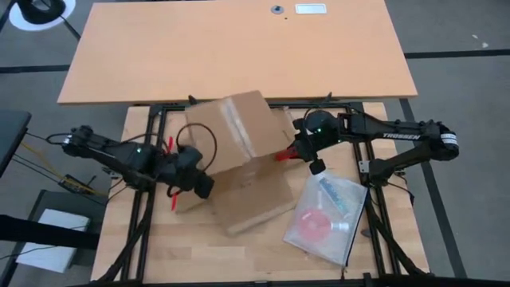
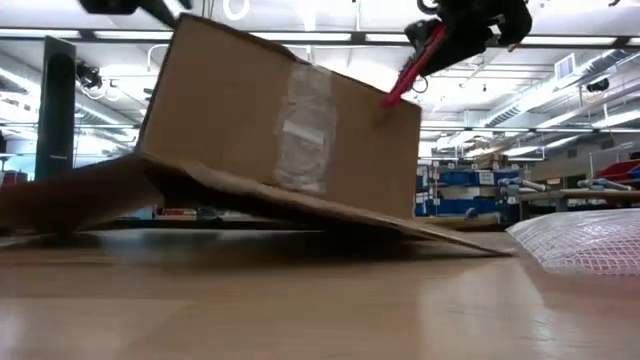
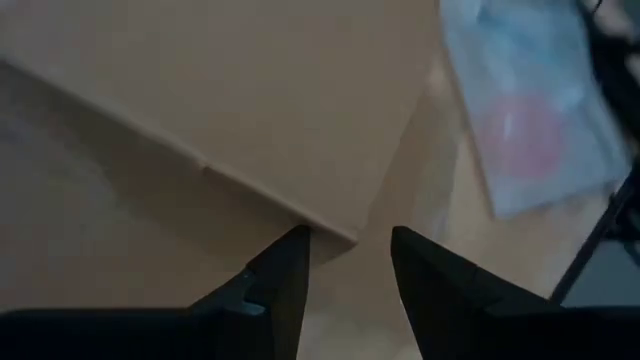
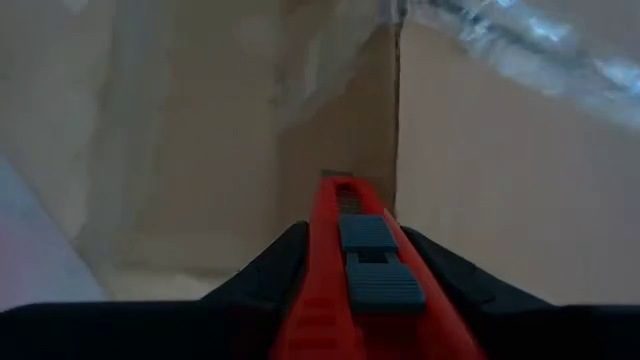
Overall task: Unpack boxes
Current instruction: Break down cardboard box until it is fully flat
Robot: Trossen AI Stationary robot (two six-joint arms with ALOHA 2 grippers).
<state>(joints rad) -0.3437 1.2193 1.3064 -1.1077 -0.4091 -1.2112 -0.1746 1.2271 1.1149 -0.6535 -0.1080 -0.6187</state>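
A: Flap first, nearest you: it slants up off the table, the plain brown carton tilted behind it, clear tape down its middle.

B: And your grippers?

A: Your left gripper sits at the flap's corner, fingers spread, holding nothing. Your right gripper pinches a red box cutter against the carton's right end. Clear plastic bag lies beside it.

left gripper: jaws parted, raised | right gripper: jaws clamped, raised
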